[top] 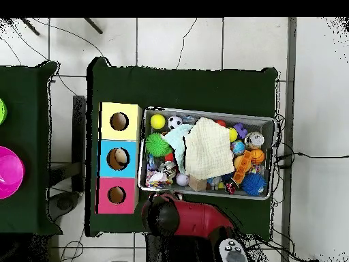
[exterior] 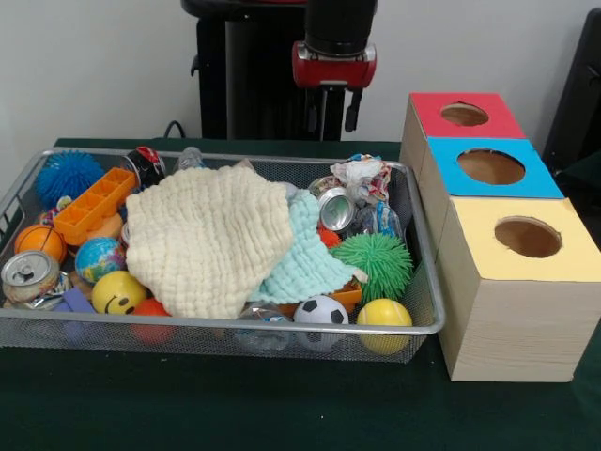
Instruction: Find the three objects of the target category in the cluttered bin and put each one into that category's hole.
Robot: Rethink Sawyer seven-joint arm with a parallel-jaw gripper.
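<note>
Green table; crumpled white-red wrapper [exterior: 364,176] in mesh bin [exterior: 424,319]

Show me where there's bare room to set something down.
Bare green tablecloth lies in front of the wire bin and the yellow-topped box. The bin itself is packed; a cream cloth covers its middle. The gap between bin and boxes is tight.

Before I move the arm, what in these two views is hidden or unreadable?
- Bin contents under the cream cloth and mint cloth: covered in both views.
- Wrappers: only one is clear, at the far rim; any others cannot be told.
- Gripper: dark against the pedestal in front view, under the arm overhead.
- Yellow-surround hole: inside only partly seen.
</note>
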